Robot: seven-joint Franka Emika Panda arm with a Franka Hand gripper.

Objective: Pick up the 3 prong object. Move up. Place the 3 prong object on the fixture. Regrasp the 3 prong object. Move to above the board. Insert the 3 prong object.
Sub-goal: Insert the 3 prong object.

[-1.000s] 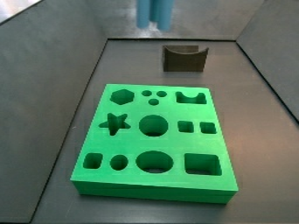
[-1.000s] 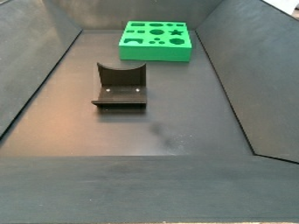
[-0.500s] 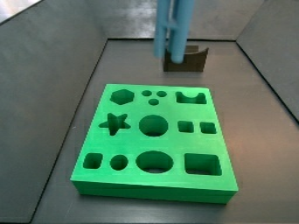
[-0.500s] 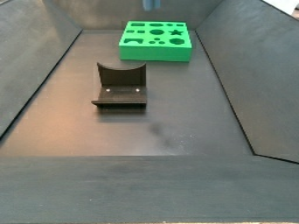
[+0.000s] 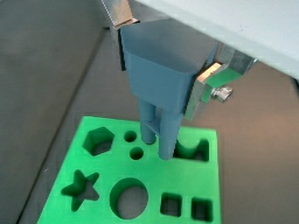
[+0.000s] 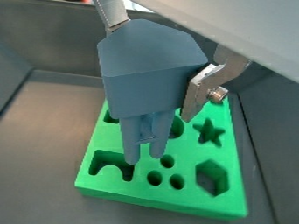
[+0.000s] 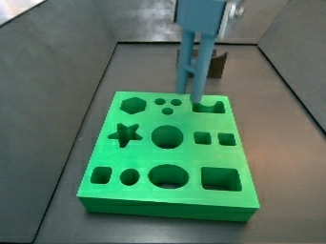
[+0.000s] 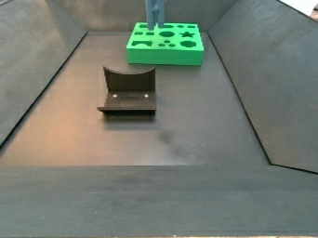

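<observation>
The 3 prong object, a grey-blue block with long prongs pointing down, is clamped by its wide body in my gripper, which is shut on it. Both wrist views show the object between the silver fingers. Its prong tips hang over the far part of the green board, close to the three small holes. I cannot tell whether they touch the board. In a side view only the prongs show above the board. The fixture stands empty.
The board has hexagon, star, circle, square and oval cut-outs. The fixture sits behind the board near the back wall, partly hidden by the prongs. Dark sloping walls enclose the floor on each side.
The gripper with the 3 prong object has come down, so the prongs now hang over the board's far holes.
</observation>
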